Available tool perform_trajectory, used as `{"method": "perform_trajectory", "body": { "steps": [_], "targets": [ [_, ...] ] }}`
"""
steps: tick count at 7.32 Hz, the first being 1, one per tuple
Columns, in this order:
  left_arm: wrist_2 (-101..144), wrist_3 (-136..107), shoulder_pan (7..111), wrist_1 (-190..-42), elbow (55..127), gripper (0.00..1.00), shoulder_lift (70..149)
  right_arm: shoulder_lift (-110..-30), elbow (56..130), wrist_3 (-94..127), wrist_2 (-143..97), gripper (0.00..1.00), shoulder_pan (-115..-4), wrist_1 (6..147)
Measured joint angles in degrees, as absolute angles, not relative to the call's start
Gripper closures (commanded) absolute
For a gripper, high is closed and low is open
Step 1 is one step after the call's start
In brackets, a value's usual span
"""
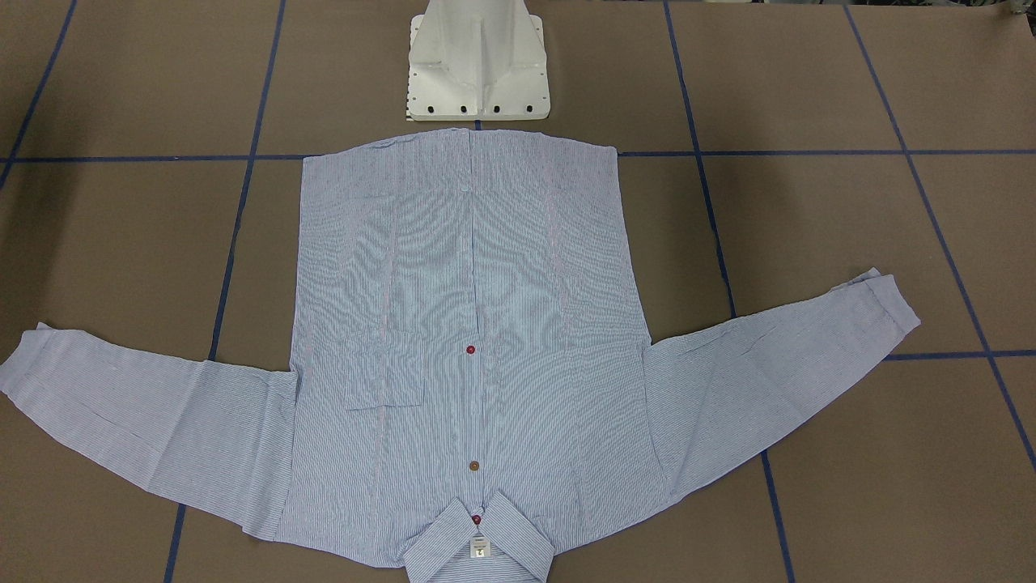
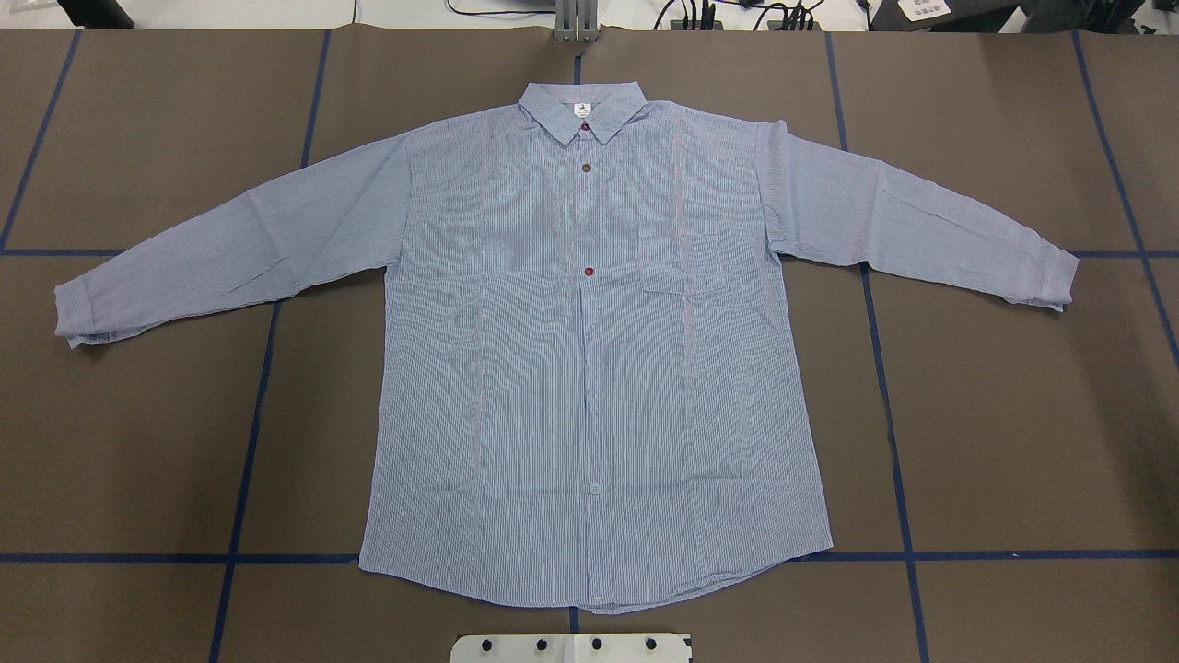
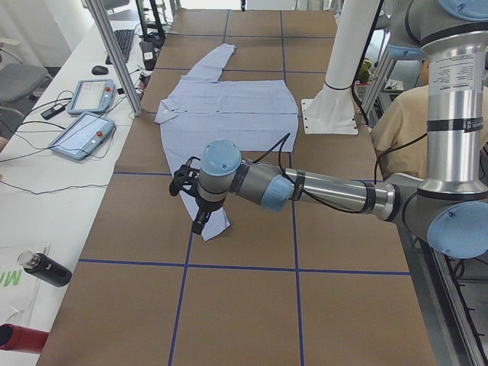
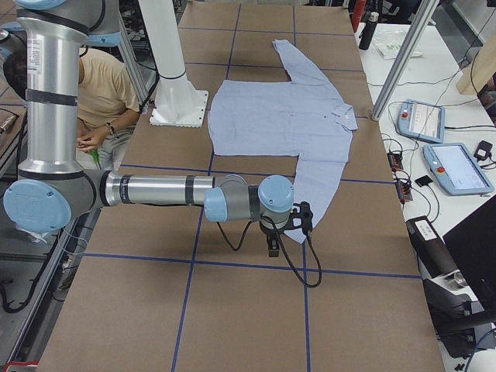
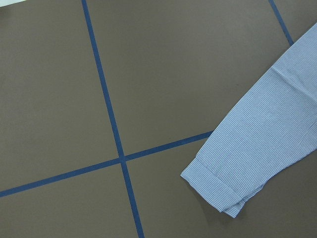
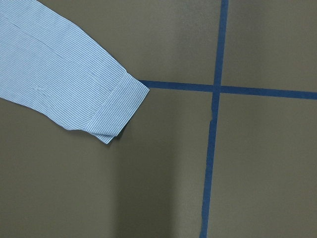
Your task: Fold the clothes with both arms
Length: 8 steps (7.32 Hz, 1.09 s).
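1. Shirt [image 2: 589, 350]: flat, face up, buttoned, on table [image 2: 138, 442]. Collar far from pedestal [image 1: 477, 65], hem just beside it, sleeves spread to both sides.
2. Left gripper [image 3: 198, 223]: hangs above left cuff [image 5: 213, 186], sleeve running inward to the body. Right gripper [image 4: 273, 248]: same above right cuff [image 6: 116, 111]. Own-side arm nearer each cuff.
3. Jaws: cannot tell whether apart or together, either arm.
4. Surface: brown paper, blue tape grid. Room: pendants [image 4: 422, 120] on side bench, person [image 4: 105, 85] seated behind the base.
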<state>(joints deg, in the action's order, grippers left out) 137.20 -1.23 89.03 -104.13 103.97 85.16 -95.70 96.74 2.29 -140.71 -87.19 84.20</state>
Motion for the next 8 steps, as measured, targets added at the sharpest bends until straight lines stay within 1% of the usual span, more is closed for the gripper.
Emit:
{"method": "perform_trajectory", "body": {
  "steps": [4, 7, 8],
  "targets": [
    [137.31, -1.22, 88.96, -104.94, 103.86, 0.00, 85.13, -95.29, 96.42, 2.16, -140.25, 0.00, -86.87, 82.63],
    [137.36, -1.25, 88.95, -105.01, 103.75, 0.00, 84.95, -97.39, 96.24, 2.19, -129.11, 0.00, -86.32, 69.26],
    [137.44, -1.29, 88.95, -104.97, 104.00, 0.00, 84.85, -96.93, 95.36, 3.24, -124.53, 0.00, -86.04, 66.48]
  ]
}}
